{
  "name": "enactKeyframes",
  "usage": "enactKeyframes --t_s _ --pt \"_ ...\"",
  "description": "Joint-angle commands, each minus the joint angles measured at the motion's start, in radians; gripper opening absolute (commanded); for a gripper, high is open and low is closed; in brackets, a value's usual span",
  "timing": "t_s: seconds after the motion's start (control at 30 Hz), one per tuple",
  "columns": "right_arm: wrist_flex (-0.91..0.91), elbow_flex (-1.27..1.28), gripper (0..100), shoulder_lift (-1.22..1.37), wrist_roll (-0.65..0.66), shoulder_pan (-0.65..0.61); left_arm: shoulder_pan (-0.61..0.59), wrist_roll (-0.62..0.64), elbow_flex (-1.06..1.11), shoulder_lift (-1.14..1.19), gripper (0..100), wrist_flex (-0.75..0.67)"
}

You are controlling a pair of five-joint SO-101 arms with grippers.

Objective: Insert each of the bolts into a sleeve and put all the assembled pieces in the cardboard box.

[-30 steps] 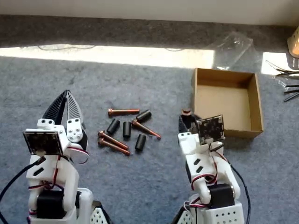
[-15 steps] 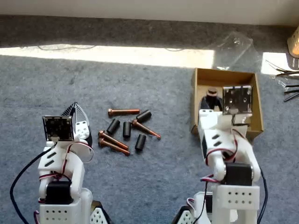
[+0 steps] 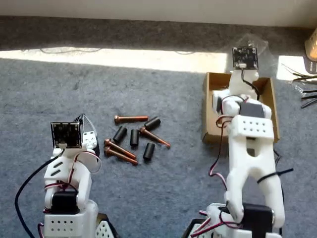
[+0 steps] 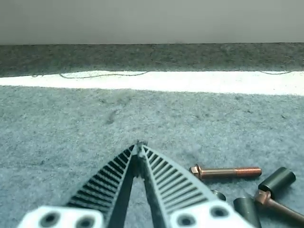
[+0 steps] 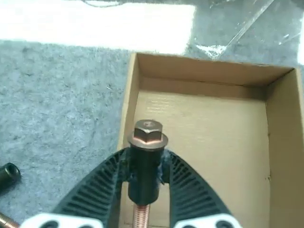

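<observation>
Left arm (image 3: pixel 67 171) folded back, wrist low, left gripper (image 4: pixel 138 148) pressed closed, tips touching. Right arm (image 3: pixel 250 148) stretched far forward, right gripper (image 5: pixel 145 154) angled downward, clamped around assembled piece (image 5: pixel 148 137).

No readable text, no labels, brands, numbers or signs legible on the cardboard box (image 5: pixel 199 76) or elsewhere

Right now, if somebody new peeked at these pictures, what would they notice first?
The right claw, clamped on a black sleeve with a copper bolt through it, hanging over the cardboard box. Next, the loose bolts and empty sleeves scattered on the grey carpet between the arms, with the shut left claw beside them.
</observation>
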Motion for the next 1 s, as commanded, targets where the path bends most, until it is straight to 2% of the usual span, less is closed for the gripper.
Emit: enactKeyframes --t_s 0.0,0.37,0.6,0.83,0.97 --pt "0.004 -0.142 0.5 0.114 0.011 0.015 -0.016 -0.009 0.019 0.002 0 0.003" --pt "0.013 -0.378 0.6 0.463 0.011 0.015 -0.016 -0.009 0.022 0.002 0 0.003" --pt "0.191 -0.558 0.6 0.618 0.011 0.013 -0.016 -0.009 0.022 0.002 0 0.003" --pt "0.288 -0.699 0.7 0.737 0.011 0.013 -0.016 -0.009 0.024 0.002 0 0.003" --pt "0.315 -0.737 7.8 0.763 0.011 0.01 -0.016 -0.009 0.024 0.002 0 0.003"
